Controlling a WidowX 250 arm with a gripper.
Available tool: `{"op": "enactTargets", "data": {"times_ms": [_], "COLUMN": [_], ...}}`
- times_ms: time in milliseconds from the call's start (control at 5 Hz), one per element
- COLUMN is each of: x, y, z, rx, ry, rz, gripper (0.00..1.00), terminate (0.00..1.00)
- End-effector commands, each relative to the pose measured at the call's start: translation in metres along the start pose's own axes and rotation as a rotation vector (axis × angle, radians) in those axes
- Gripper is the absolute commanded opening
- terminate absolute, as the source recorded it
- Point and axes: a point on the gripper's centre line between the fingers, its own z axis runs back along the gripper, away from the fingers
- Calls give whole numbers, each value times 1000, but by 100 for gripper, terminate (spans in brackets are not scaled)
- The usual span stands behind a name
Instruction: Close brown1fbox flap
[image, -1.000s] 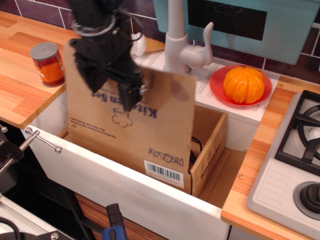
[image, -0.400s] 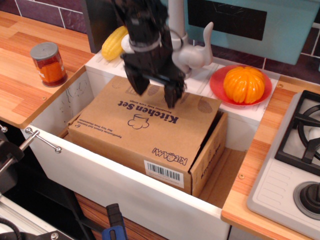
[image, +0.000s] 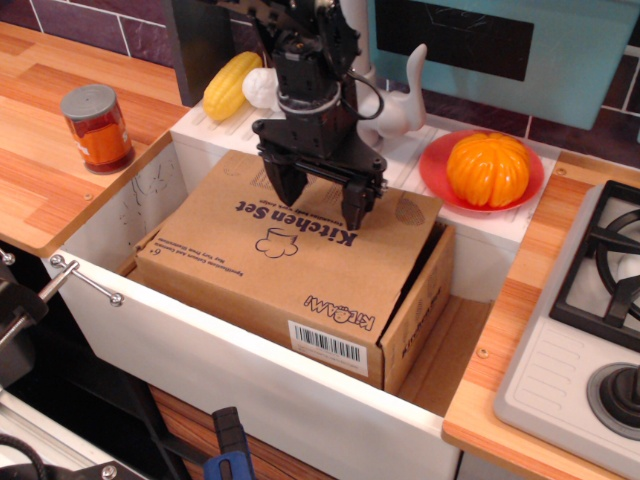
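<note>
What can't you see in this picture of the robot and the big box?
- Inside the brown box: covered by the flap.
- Faucet: partly behind the gripper.
- Small print on the flap: too tiny to read.
- Stove: cut off by the right edge.

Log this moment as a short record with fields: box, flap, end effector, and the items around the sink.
box: large brown corrugated cardboard box with barcode label, sitting in the white sink
flap: wide printed cardboard flap lying flat over the box top
end effector: black end effector open, fingers spread just above the flap's rear edge
left counter: orange can with grey lid
behind sink: yellow toy, white faucet
right: orange pumpkin on red plate
</note>
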Motion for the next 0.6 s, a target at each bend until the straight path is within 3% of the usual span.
{"op": "enactTargets", "data": {"times_ms": [0, 200, 400], "x": [16, 19, 15], "y": [11, 17, 15], "z": [-24, -26, -18], "rx": [-112, -103, -83], "ry": [-53, -40, -31], "rz": [13, -16, -48], "gripper": [100, 100, 100], "terminate": [0, 0, 100]}}
